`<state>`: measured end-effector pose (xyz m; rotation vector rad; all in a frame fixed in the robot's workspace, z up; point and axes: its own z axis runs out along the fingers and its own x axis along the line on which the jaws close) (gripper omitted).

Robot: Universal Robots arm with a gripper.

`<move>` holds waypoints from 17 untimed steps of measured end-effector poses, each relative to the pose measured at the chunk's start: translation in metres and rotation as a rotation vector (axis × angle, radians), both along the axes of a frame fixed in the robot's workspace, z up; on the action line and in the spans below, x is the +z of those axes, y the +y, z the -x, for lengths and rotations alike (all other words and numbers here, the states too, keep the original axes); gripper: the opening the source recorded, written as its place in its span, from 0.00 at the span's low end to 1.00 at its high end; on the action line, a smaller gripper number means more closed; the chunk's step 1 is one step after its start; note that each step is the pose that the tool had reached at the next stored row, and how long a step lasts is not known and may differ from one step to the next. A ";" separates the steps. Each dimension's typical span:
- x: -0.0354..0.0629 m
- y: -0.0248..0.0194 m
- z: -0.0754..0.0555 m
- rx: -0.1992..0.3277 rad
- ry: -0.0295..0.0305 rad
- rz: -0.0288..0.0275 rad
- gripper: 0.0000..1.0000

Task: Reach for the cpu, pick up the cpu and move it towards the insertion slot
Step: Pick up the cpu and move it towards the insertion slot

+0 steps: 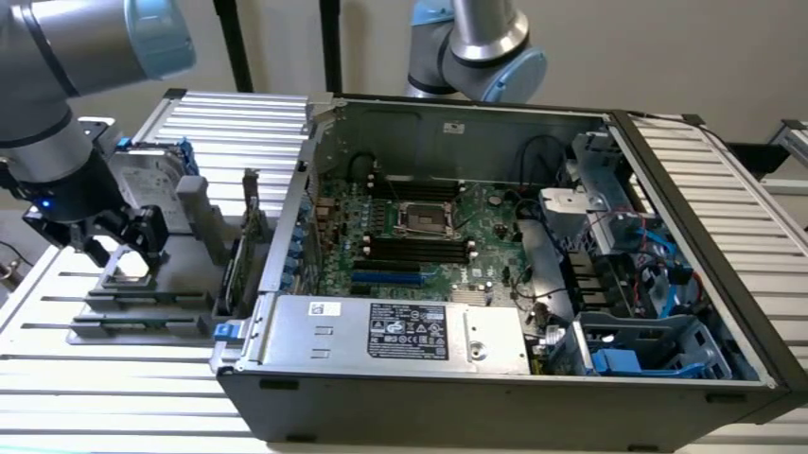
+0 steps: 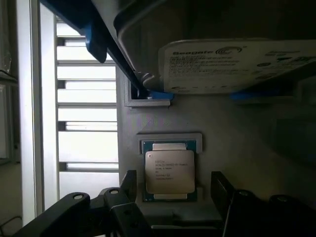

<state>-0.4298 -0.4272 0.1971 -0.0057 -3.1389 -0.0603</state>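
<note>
Wrist view shows the end effector [image 2: 173, 182] spread open and empty, its fingers [image 2: 129, 181] either side of the cpu [image 2: 169, 170], which lies flat in a grey tray [image 2: 237, 148] near a hard drive [image 2: 237, 66].

The gripper [image 1: 124, 248] hangs with fingers apart just above a grey fixture [image 1: 139, 303]; a hard drive [image 1: 154, 180] stands just beyond it; the insertion slot [image 1: 423, 216] on the green motherboard [image 1: 486, 222] lies well apart from it.
</note>
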 end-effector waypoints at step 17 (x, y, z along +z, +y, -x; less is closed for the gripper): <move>-0.0076 0.0042 0.002 0.000 0.0001 0.0001 0.71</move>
